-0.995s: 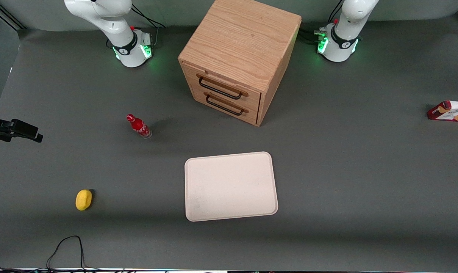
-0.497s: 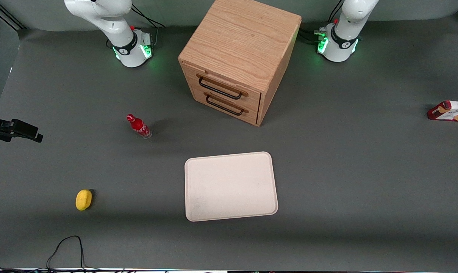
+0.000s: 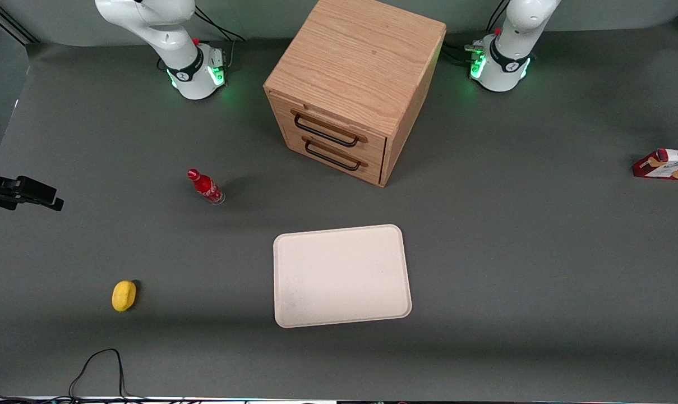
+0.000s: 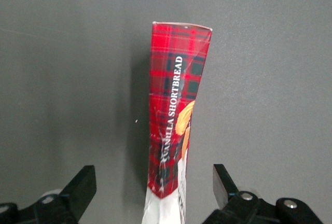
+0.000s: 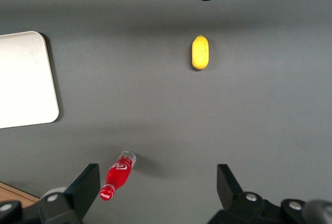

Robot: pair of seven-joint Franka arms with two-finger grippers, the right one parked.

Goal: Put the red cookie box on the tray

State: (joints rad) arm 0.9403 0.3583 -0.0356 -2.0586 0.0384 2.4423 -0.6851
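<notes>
The tray [image 3: 342, 276] lies on the table [image 3: 512, 269], nearer the camera than the cabinet [image 3: 353, 84]. The box [image 3: 665, 164] lies at the working arm's end of the table. The end effector [image 4: 154, 187] hangs above the box, fingers [image 4: 83, 186] spread wide apart, gripping nothing.

Red cookie box [image 3: 666, 164] cut off edgewise

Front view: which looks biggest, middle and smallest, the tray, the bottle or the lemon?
Largest to smallest:
1. Tray
2. Bottle
3. Lemon, close to the bottle.
The tool is open above the cookie box.
</notes>
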